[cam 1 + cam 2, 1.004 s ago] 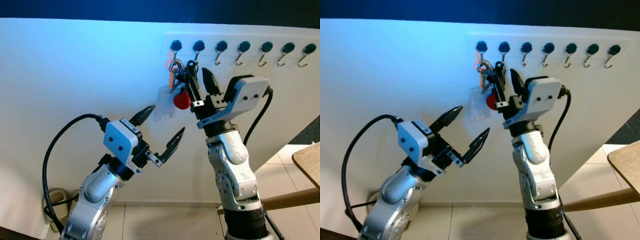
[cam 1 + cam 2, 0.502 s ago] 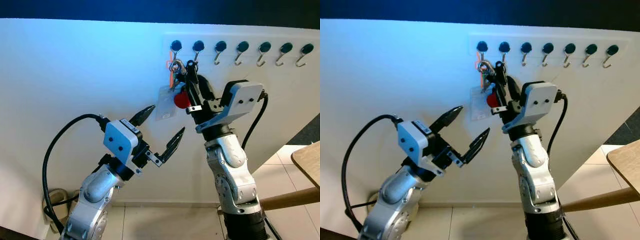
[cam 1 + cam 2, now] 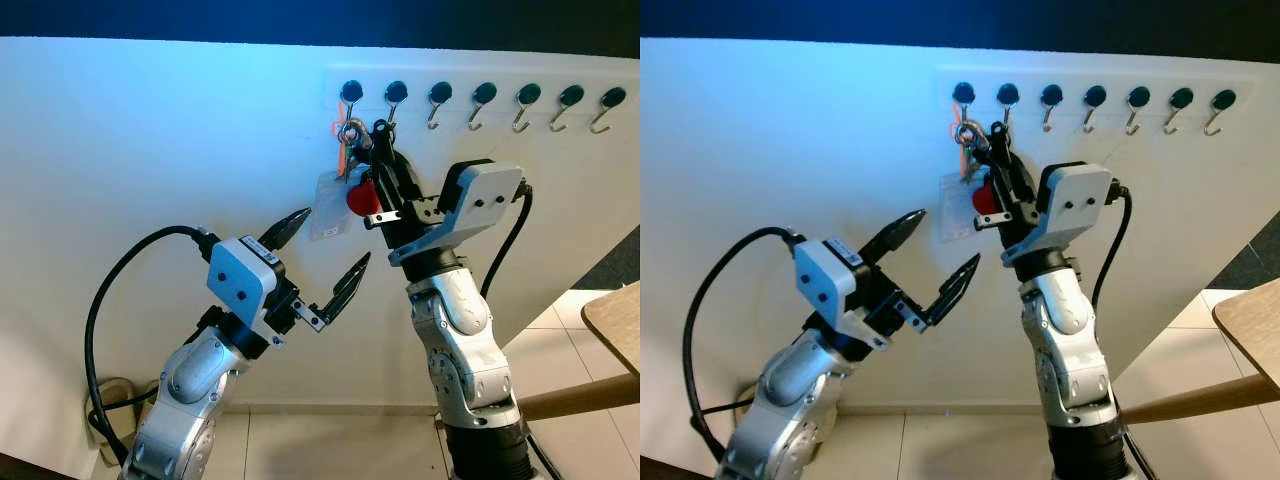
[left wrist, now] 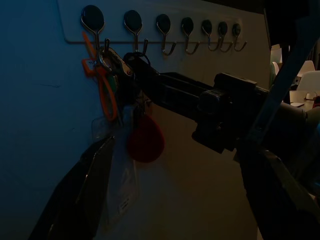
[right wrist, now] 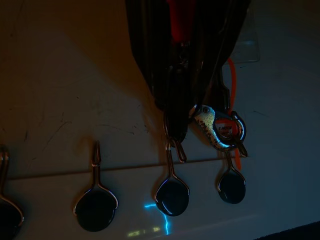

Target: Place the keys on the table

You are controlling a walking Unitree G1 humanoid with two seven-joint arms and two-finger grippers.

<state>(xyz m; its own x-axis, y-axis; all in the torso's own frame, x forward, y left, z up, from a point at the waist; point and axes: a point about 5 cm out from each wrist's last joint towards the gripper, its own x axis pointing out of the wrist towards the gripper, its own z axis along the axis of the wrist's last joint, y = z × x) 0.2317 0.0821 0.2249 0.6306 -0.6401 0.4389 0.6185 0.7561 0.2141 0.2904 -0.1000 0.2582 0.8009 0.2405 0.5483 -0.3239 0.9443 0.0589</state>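
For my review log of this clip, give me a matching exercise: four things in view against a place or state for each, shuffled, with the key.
1. keys
2. right gripper
3. left gripper
4. table

A. open, held low away from the hooks
B. hanging from the leftmost hook
C. wooden corner at the robot's right
D. shut at the key bunch

Pairs: 1-B, 2-D, 3-A, 4-C

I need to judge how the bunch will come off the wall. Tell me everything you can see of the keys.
The keys hang from the leftmost hook of a white wall rack. The bunch has a silver metal clip at the top, an orange strap, a clear plastic card sleeve and a red tag, all dangling flat against the wall. The right pincer is closed on the bunch just beside the clip.
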